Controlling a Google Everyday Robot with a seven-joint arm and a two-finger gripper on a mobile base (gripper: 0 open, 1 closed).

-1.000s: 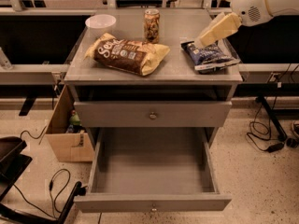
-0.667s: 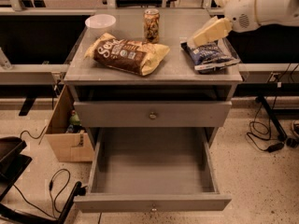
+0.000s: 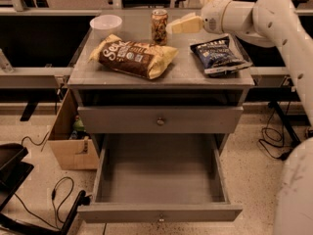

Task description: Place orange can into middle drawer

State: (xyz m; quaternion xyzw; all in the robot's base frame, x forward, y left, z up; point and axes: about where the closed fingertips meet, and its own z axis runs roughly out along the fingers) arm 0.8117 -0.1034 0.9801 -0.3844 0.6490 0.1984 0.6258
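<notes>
Lower left, on the floor: black equipment [image 3: 11, 163] and loose cables [image 3: 58, 197].
Beside the cabinet's left flank: open cardboard box [image 3: 73, 143].
Grey cabinet top [image 3: 195, 77], back left corner: white bowl [image 3: 106, 23], upright.
Front of the bowl, slanting toward centre: brown chip bag [image 3: 134, 57], lying flat.
Back centre of the top: orange can [image 3: 159, 27], upright, silver lid uppermost, just behind the brown bag's upper edge and apart from the bowl.
Directly right of the can, at mid-can height: gripper [image 3: 174, 27], pale yellow, pointing left, tip just beside the can's right side; contact not discernible; spread open; nothing seen held.
Right part of the top: blue chip bag [image 3: 217, 55], lying flat, below the gripper's wrist.
Far right: white arm [image 3: 274, 13], reaching in from the right edge, over the blue bag.
Under the top: upper drawer [image 3: 160, 119], closed, round knob centred.
Below that: middle drawer [image 3: 161, 173], pulled fully out, grey interior exposed, knob on the front panel at the bottom edge.
</notes>
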